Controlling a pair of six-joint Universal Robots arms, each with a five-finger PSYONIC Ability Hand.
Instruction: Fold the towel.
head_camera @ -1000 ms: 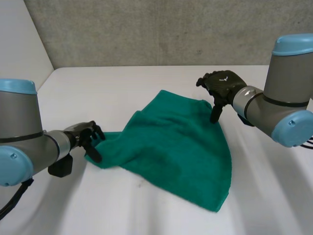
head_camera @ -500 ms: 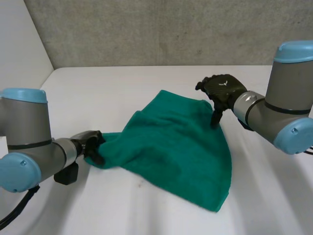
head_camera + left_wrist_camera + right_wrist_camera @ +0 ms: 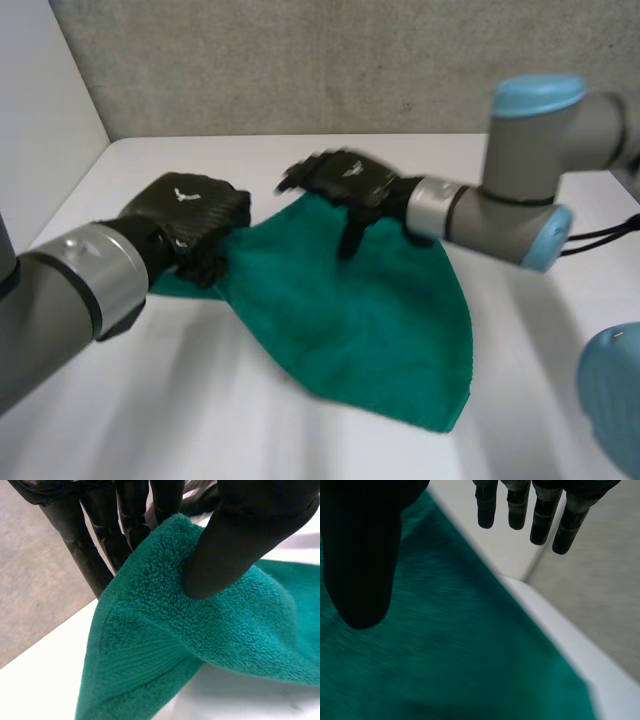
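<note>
White table (image 3: pixel 140 400) under both arms. Green towel (image 3: pixel 380 310) lies rumpled mid-table, left corner lifted off surface. Left hand (image 3: pixel 190 215) pinches that lifted corner, thumb (image 3: pixel 235 545) pressing terry against fingers (image 3: pixel 92 555). Right hand (image 3: pixel 345 182) over towel's far edge, fingers (image 3: pixel 540 522) straight, spread from thumb, holding nothing.

One towel (image 3: pixel 380 310), two hands (image 3: pixel 190 215) (image 3: pixel 345 180) (both black)

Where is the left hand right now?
In the head view, the left hand is at the left corner of the towel, pinching it between thumb and fingers; the right hand is over its far edge.
</note>
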